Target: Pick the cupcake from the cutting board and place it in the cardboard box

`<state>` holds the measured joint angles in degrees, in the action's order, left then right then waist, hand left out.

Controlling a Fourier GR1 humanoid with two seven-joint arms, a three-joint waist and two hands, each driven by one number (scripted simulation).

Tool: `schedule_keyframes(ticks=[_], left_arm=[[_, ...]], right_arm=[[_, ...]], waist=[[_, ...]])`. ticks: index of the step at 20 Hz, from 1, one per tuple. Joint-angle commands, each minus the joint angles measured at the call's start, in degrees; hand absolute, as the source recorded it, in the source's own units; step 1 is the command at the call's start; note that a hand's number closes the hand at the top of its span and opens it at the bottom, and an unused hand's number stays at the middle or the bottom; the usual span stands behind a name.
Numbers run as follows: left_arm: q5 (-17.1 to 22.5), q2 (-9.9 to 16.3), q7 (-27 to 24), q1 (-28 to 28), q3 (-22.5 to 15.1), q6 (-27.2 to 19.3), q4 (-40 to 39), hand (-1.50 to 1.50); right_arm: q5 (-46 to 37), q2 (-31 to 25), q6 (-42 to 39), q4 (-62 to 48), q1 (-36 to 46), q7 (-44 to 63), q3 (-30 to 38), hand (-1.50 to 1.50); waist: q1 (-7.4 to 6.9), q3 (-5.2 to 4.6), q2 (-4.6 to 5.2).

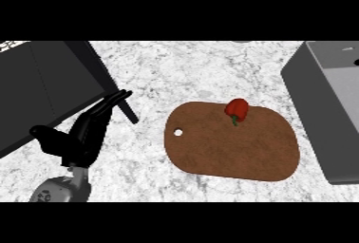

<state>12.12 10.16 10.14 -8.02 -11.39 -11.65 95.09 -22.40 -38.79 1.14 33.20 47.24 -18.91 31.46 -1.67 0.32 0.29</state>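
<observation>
Left hand (pixel 77 137); pepper (pixel 236 109) on cutting board (pixel 231 152)

Countertop (pixel 189 66): white stone with grey mottling, filling the visible field; evenly lit. Far left: a large dark grey appliance (pixel 42 90) with a flat top, set at an angle. Right edge: a grey open box standing on the counter; lighter inside.
</observation>
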Motion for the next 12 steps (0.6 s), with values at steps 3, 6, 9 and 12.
schedule_keyframes(ticks=[3,6,9,12], left_arm=[[0.22,2.72,1.75,-0.79,6.49,-2.75,-0.45,0.0],[0.45,3.34,1.04,-1.54,7.76,-1.99,-2.38,0.0],[1.48,2.44,-0.63,-0.13,7.57,-1.01,-2.51,0.0],[0.03,1.3,-2.1,2.75,6.12,-2.21,-0.78,0.0]], right_arm=[[9.61,-2.86,-6.48,-5.84,0.84,-2.68,8.71,-1.5],[11.1,-6.79,-9.98,-8.52,-0.1,-4.07,10.35,-1.5],[12.01,-9.6,-10.14,-10.89,-1.58,-7.09,12.02,-1.5],[13.65,-10.56,-10.76,-12.02,-3.84,-9.86,13.73,-1.5]], waist=[[0.16,-0.13,0.31],[0.46,-0.17,0.42],[0.16,-0.15,0.59],[0.24,-0.17,0.31]])
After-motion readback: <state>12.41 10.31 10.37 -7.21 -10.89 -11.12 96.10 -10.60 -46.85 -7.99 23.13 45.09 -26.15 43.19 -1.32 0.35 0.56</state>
